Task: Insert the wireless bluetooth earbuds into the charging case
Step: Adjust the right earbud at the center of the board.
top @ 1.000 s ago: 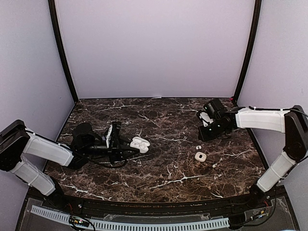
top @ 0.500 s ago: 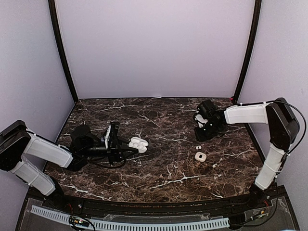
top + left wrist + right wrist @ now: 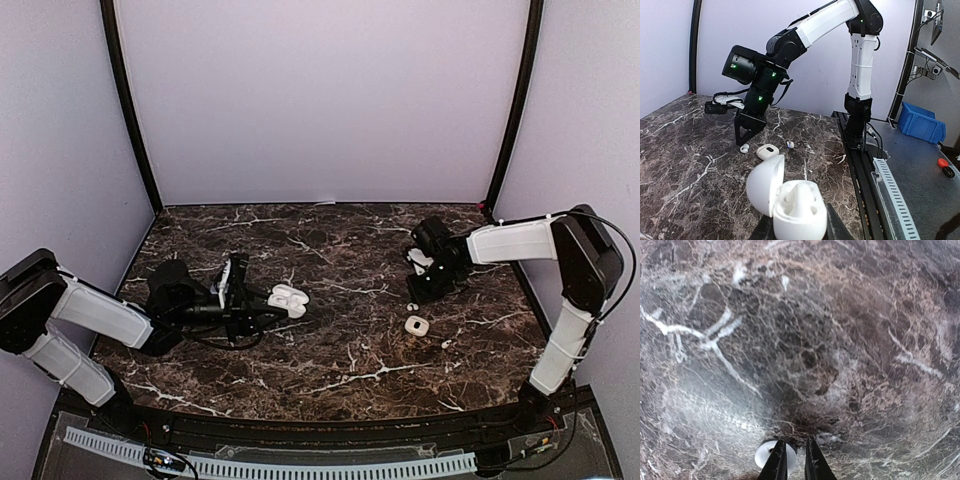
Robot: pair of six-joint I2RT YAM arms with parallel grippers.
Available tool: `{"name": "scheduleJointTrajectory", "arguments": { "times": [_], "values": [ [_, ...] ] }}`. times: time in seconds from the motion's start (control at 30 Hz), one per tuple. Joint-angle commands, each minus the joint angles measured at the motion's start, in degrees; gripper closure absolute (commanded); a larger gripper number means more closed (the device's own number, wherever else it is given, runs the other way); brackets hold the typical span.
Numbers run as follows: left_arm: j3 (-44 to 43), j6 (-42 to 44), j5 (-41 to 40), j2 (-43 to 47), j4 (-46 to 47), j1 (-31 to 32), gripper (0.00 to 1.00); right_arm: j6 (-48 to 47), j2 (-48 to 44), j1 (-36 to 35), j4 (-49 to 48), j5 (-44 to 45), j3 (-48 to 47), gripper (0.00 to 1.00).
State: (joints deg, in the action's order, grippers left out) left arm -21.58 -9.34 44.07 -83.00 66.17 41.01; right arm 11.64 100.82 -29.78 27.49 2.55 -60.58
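My left gripper (image 3: 262, 300) is shut on the base of the white charging case (image 3: 795, 205), whose lid stands open to the back. The case (image 3: 289, 298) lies left of the table's middle. My right gripper (image 3: 418, 292) points down at the marble, its tips just above a white earbud (image 3: 412, 306). In the right wrist view its jaws (image 3: 795, 460) stand a narrow gap apart with part of the earbud showing between them. The earbud (image 3: 764, 454) sits behind the left finger, partly hidden by it. A second earbud (image 3: 446, 344) lies nearer the front right.
A small closed white case (image 3: 417, 324) lies between the two earbuds, also seen in the left wrist view (image 3: 767, 151). The dark marble table (image 3: 340, 360) ends at a black front rail. Purple walls close the back and sides.
My right gripper has moved down toward the earbud. The left gripper drew the case slightly left, then held still.
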Motion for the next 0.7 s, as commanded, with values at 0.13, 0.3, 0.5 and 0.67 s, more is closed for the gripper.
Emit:
{"name": "scheduleJointTrajectory", "arguments": {
  "times": [0.13, 0.3, 0.5, 0.67],
  "values": [
    [0.64, -1.04, 1.11, -0.42, 3.52, -0.23, 0.85, 0.81, -2.99, -0.34, 1.03, -0.21, 2.40, 0.88],
    [1.00, -1.12, 1.12, -0.06, 3.61, -0.23, 0.85, 1.28, -4.56, -1.01, 1.36, -0.92, 3.69, 0.88],
    [1.10, -1.16, 1.28, 0.11, 3.61, -0.23, 0.85, 0.86, -4.76, -1.97, 1.28, -1.95, 4.46, 0.87],
    [1.44, -1.20, 1.19, 0.68, 3.44, -0.22, 0.85, 0.27, -3.48, -3.10, 1.96, -1.80, 3.89, 0.87]
  ]
}}
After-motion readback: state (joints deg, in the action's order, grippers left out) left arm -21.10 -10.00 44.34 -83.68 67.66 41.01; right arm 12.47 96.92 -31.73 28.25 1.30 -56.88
